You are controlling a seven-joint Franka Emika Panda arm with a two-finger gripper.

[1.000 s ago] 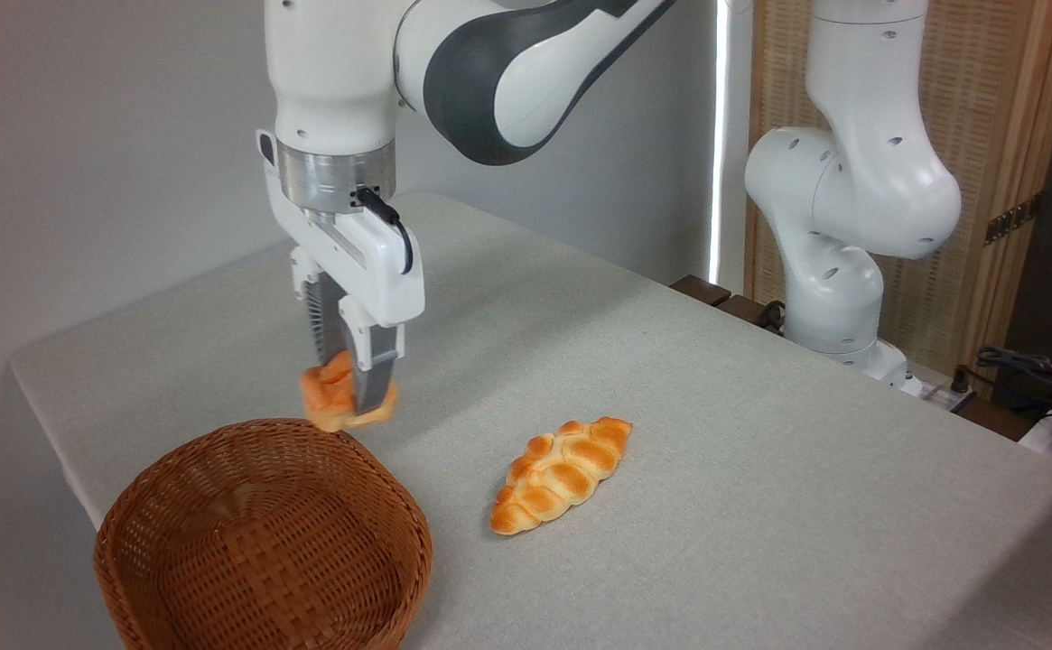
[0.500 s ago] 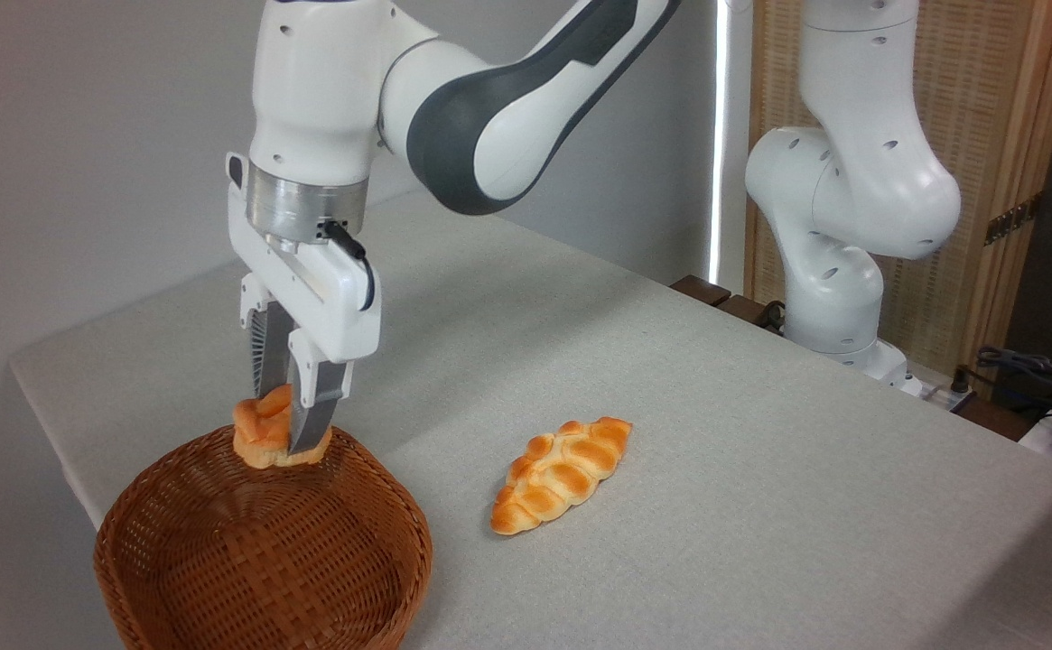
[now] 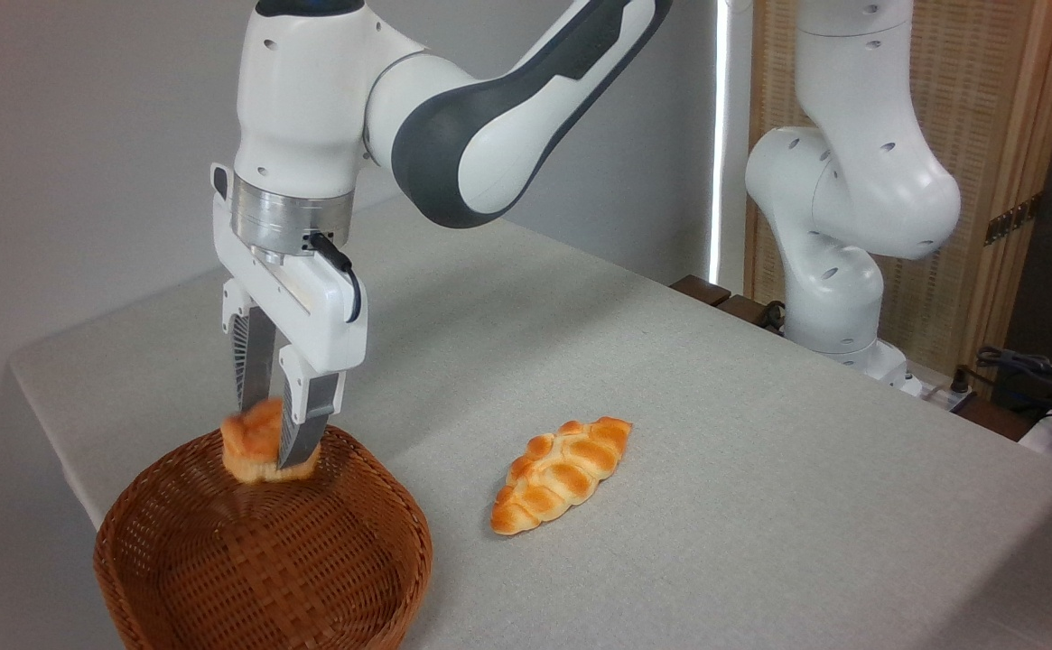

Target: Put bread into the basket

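Camera view: your claw point(image 3: 274, 451) is letting go of the bread point(image 3: 255, 444) over the basket point(image 3: 173, 578) rim at 12 o'clock; it may bounce out.

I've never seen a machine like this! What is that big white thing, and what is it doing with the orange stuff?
It is a robot arm, photographed by one camera standing across the table. At its tip is an end effector, two fingers that pinch like tongs. They are letting go of a small bread bun in the air over the back edge of a brown woven basket. The basket looks empty inside. A longer braided loaf lies on the table beside it, untouched.
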